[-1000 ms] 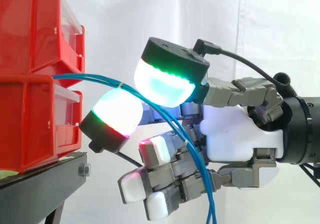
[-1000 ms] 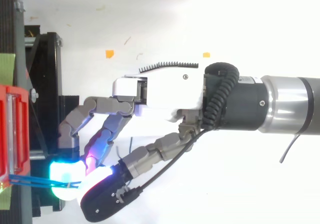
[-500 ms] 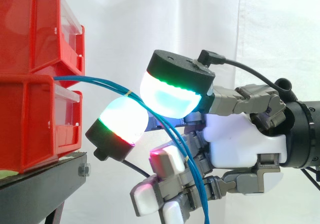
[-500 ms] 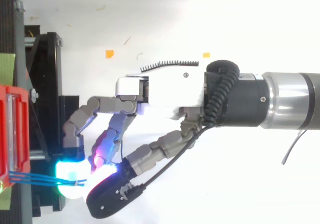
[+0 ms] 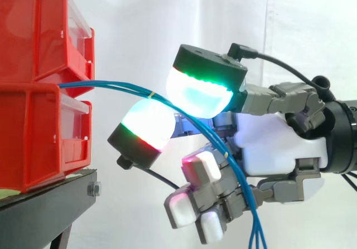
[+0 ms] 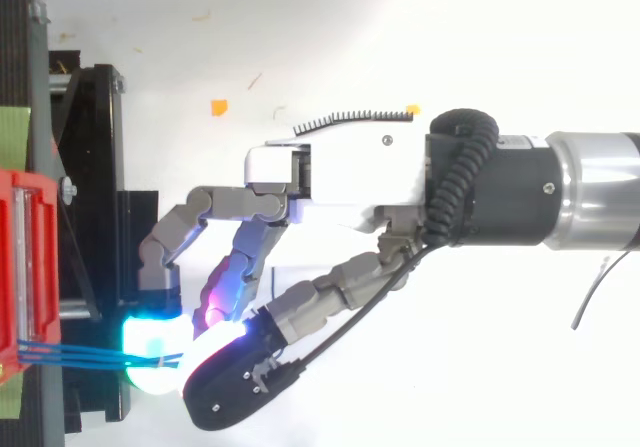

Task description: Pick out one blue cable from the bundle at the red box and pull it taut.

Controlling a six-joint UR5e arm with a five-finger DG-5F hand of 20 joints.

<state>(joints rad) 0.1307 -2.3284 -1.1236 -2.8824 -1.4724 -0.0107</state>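
Blue cables (image 6: 70, 353) leave the gap between the stacked red bins (image 5: 33, 137) and run roughly level toward the hand (image 5: 273, 149). At a yellow tie (image 5: 150, 94) they bend down and hang past the palm. The arc looks slack, not yet taut. Two large glowing pads (image 5: 198, 96) sit one above and one below the strands, closed on them in a pinch; one strand or several, cannot tell. The other fingers are curled beneath. The cable axis runs bins-to-hand, so the pull likely goes straight away from the bins.
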